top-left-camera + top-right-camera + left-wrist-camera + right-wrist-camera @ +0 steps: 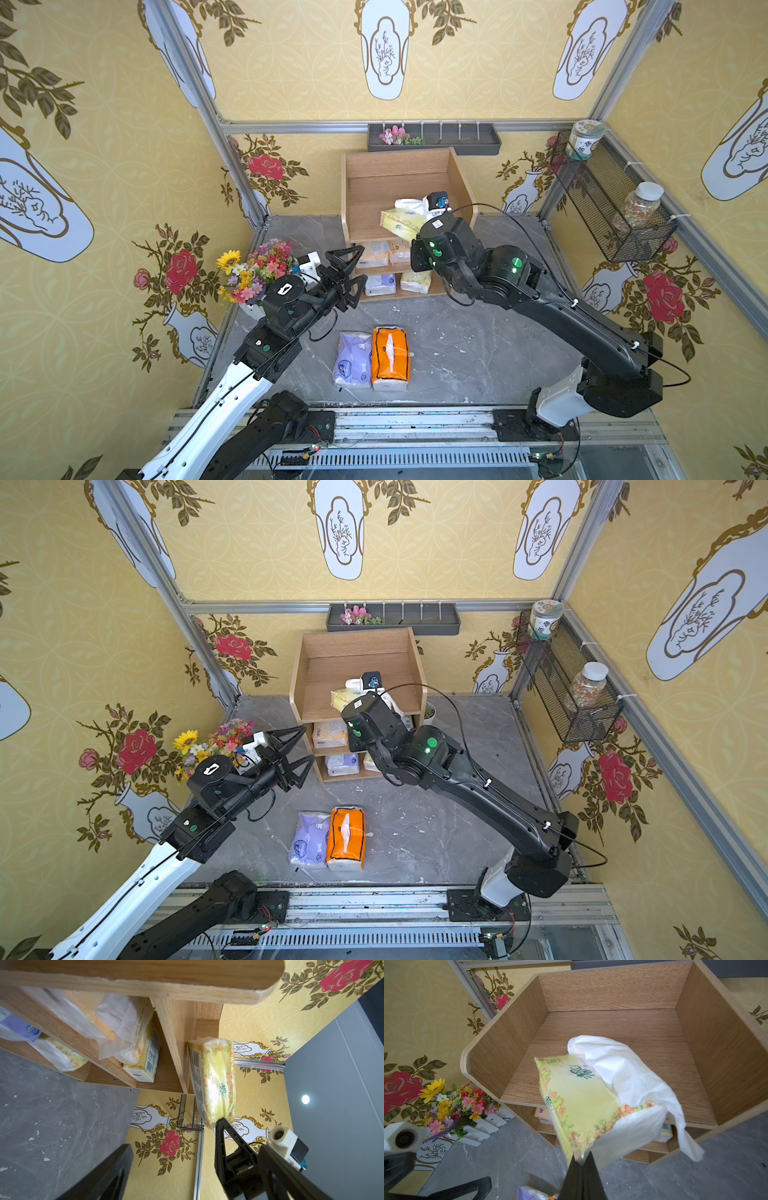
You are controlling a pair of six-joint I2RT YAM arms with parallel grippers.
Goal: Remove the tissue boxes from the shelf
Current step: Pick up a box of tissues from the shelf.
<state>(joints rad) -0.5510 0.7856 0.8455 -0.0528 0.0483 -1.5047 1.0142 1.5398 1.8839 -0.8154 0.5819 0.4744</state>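
A: Status to be entered.

B: A pale yellow floral plastic-wrapped tissue pack point(579, 1103) is pinched at its wrapper edge by the closed right claw point(581, 1156), at the front of the top tier of the light-brown wooden three-tier shelf point(612, 993). The left claw point(364, 262) is spread wide, empty.

A: Handling?

B: The hold is judged thin. A slow withdrawal is advised, with the loose white tissue point(629, 1076) kept off the side panel, before lowering onto the grey marbled surface point(457, 353).

Entry: middle-tier packs point(665, 1130), beyond my right claw point(581, 1156), mostly hidden behind the held yellow pack point(581, 1105); their print unreadable.
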